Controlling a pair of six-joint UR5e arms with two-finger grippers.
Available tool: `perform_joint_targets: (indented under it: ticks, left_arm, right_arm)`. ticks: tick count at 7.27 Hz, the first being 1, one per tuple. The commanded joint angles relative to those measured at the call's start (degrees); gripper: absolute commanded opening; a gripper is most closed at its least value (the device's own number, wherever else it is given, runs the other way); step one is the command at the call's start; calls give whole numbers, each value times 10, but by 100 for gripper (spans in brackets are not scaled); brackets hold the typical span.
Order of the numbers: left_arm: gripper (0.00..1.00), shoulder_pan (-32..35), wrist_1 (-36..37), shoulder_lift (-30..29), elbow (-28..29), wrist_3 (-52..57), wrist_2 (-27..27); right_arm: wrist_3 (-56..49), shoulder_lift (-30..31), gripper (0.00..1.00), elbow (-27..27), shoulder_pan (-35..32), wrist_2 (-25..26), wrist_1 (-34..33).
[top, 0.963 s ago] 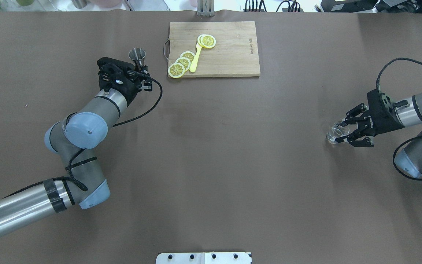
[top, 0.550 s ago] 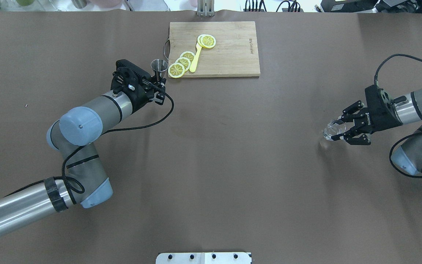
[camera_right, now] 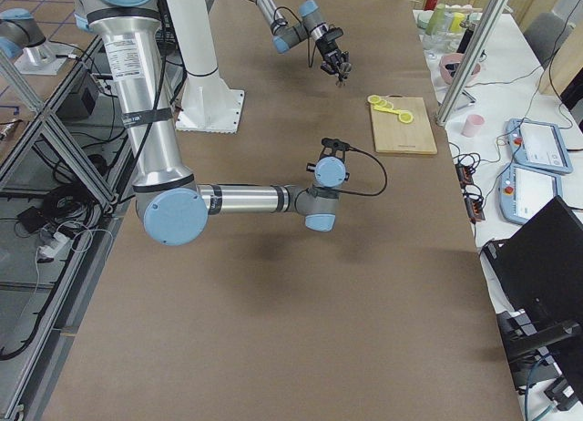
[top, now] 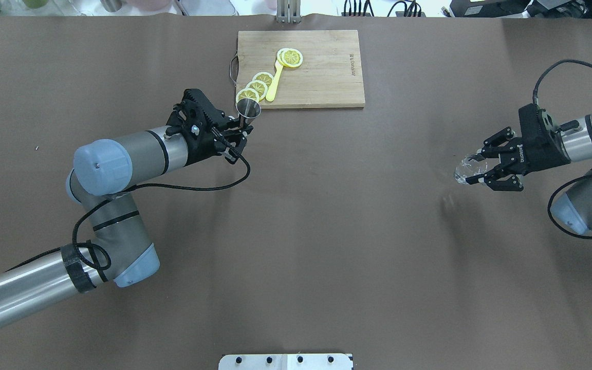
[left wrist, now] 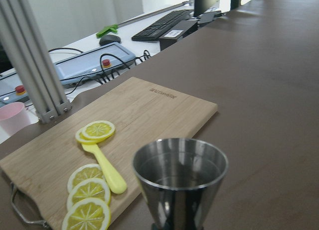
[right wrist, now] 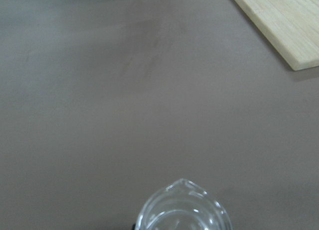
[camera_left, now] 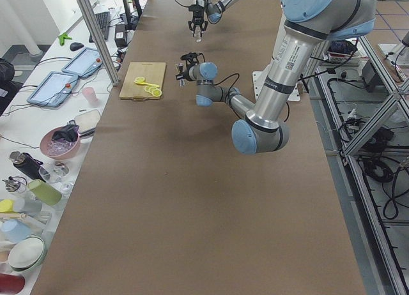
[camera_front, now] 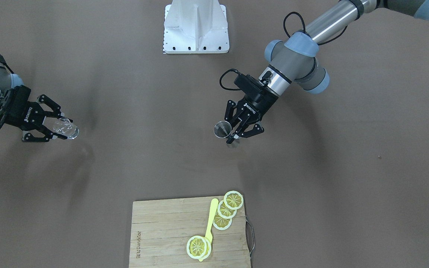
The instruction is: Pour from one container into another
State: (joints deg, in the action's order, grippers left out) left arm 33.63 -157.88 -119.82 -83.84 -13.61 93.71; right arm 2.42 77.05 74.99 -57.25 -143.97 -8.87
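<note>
A small steel jigger cup [top: 248, 108] [camera_front: 222, 129] [left wrist: 180, 180] is held upright above the table, just in front of the cutting board's near left corner. My left gripper [top: 241, 134] [camera_front: 231, 131] is shut on its lower part. On the table's right side, a small clear glass pitcher with a spout [top: 468, 168] [camera_front: 66, 127] [right wrist: 184, 210] hangs above the brown surface, casting a shadow below it. My right gripper [top: 476, 168] [camera_front: 59, 128] is shut on it. The two containers are far apart.
A wooden cutting board [top: 321, 77] [camera_front: 162, 230] lies at the far middle, with lemon slices [top: 257, 85] and a yellow spoon [top: 274, 82] on it. The white robot base plate [top: 285, 361] sits at the near edge. Bottles and bowls [camera_left: 38, 180] stand on the side bench.
My left gripper carried the jigger to the right, to the front of the board's corner. My right gripper lifted the glass pitcher off the table and drew it slightly away.
</note>
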Motion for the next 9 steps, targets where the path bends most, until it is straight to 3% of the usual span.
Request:
perform_joint_targets:
  ticks: [1, 4, 6, 9]
  left_arm:
    - [0, 6, -5, 0, -1, 54, 119]
    - [0, 6, 0, -10, 6, 68, 230]
    - [0, 6, 1, -63, 64, 69, 234]
    - [0, 6, 3, -136, 125, 81, 233]
  right_arm:
    - [-9, -28, 0, 22, -32, -37, -77]
    - [-11, -40, 0, 25, -58, -49, -101]
    - [-11, -41, 0, 31, -81, -61, -123]
    - [-11, -64, 0, 84, -79, -55, -247]
